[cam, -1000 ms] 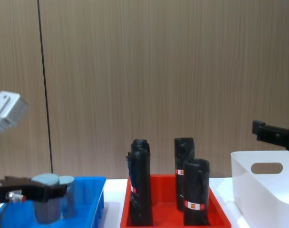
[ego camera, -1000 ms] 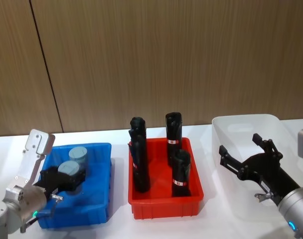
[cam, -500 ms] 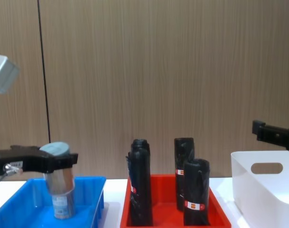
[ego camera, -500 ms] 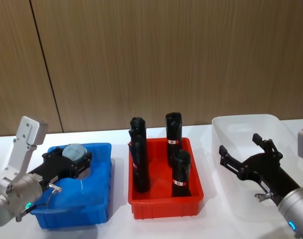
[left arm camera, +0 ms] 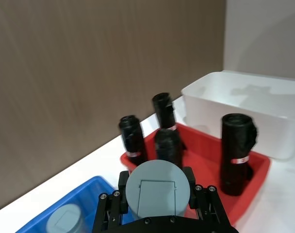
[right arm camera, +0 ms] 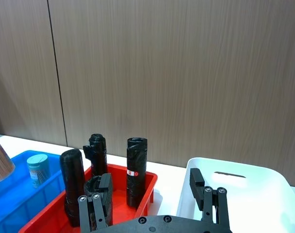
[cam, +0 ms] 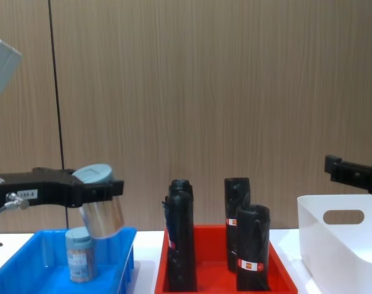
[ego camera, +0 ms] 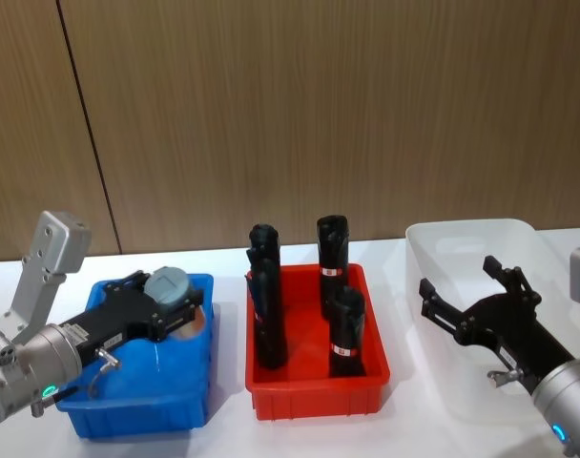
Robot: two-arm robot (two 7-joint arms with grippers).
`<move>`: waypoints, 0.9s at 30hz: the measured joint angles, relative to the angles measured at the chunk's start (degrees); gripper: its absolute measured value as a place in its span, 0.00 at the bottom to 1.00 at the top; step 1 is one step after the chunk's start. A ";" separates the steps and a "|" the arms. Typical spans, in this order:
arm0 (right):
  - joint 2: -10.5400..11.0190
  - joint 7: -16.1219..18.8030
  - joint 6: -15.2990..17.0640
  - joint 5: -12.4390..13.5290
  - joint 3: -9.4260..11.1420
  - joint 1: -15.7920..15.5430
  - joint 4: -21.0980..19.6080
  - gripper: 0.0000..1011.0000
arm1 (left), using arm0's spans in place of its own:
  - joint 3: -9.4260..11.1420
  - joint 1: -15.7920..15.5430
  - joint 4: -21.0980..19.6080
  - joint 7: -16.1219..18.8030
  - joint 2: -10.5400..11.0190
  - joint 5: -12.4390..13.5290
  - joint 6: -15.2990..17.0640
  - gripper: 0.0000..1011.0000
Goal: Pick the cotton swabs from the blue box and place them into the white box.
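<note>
Right gripper (right arm camera: 150, 188), fingers apart, faces red bin (right arm camera: 44, 214) and white box (right arm camera: 247, 194).

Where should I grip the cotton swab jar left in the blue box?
Grip the cotton swab jar around its clear wall just under the lid, coming down over the blue box rim from above: it stands upright, and the walls likely block a lower approach.

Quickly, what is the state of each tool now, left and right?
Left tool: shut on a small clear cylindrical jar of cotton swabs with grey-blue lid.
Right tool: open, empty, by the white rectangular plastic box.
</note>
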 joint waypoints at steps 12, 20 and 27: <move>0.00 0.00 0.00 0.00 0.00 0.00 0.00 0.99 | 0.43 -0.96 -0.24 -9.77 0.07 -1.71 -0.97 0.65; 0.00 0.00 0.00 0.00 0.00 0.00 0.00 0.99 | 1.25 -2.30 0.70 -17.34 -0.60 -3.07 -1.62 0.65; 0.00 0.00 0.00 0.00 0.00 0.00 0.00 0.99 | 2.29 -3.89 2.23 -23.81 -1.66 -4.34 -2.41 0.66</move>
